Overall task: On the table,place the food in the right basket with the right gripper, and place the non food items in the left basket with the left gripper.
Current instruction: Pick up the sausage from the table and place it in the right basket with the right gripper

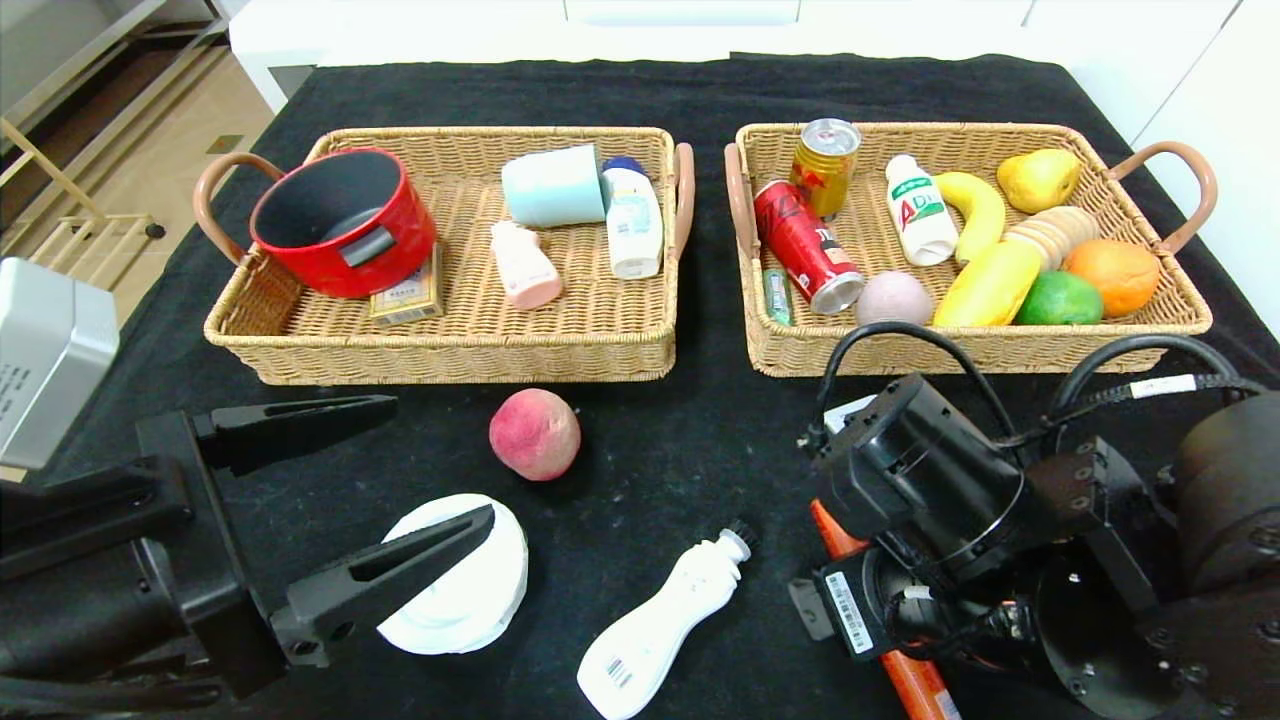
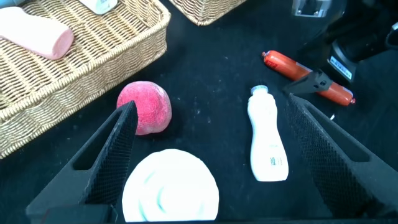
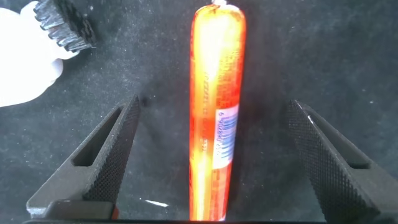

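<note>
— Which thing are you working on now?

— The sausage (image 3: 214, 112), the long orange-red one in its wrapper. It lies flat on the black counter (image 1: 660, 440), in front of the right basket (image 1: 1100, 340) and just beside the white bottle (image 1: 660, 620). My right tool (image 3: 208, 165) hangs directly over it with the fingers spread, one on each side, not touching it. So I think I am at the grasping step for this food item.

— What must happen next?

— I should go lower, press the fingers on the middle of the sausage, and carry it over the wicker rim. The wrapper looks smooth, so it may slip.

— And your left tool (image 1: 370, 510)?

— It is also spread, above the white round lid (image 1: 460, 590), near the peach (image 1: 534, 434). The lid and bottle belong in the left basket (image 1: 450, 345); the peach is food and waits for my right tool.
</note>
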You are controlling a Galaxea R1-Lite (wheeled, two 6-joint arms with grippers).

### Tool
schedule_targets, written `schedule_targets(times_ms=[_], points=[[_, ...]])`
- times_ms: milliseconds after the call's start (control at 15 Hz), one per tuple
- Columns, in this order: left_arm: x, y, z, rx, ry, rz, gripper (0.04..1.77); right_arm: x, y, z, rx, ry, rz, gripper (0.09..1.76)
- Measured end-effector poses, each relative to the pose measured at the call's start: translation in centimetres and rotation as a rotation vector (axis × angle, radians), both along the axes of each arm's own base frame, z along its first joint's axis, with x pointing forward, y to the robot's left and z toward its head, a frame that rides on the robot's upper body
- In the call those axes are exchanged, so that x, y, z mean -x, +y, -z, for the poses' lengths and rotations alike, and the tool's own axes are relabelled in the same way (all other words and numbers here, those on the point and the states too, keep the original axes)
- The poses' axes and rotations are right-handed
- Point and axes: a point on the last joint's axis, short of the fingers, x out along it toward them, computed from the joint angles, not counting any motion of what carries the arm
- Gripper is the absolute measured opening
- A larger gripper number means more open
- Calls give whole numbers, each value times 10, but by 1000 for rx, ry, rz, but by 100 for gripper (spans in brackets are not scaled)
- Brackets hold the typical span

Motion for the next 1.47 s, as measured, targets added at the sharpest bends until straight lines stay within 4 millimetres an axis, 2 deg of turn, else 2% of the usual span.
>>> schedule_targets(times_ms=[333, 533, 800, 867, 1467], points=[[0, 0, 0, 1, -2, 0, 172, -3, 2, 3, 6, 6, 4, 171], [0, 0, 0, 1, -2, 0, 172, -5, 3, 5, 9, 9, 6, 119], [0, 0, 0, 1, -2, 0, 172, -6, 4, 8, 13, 12, 6, 73], [0, 0, 0, 1, -2, 0, 172, -6, 4, 8, 14, 12, 7, 43], [1, 0, 0, 1, -3, -1, 172, -5, 5, 10, 21, 16, 3, 43]])
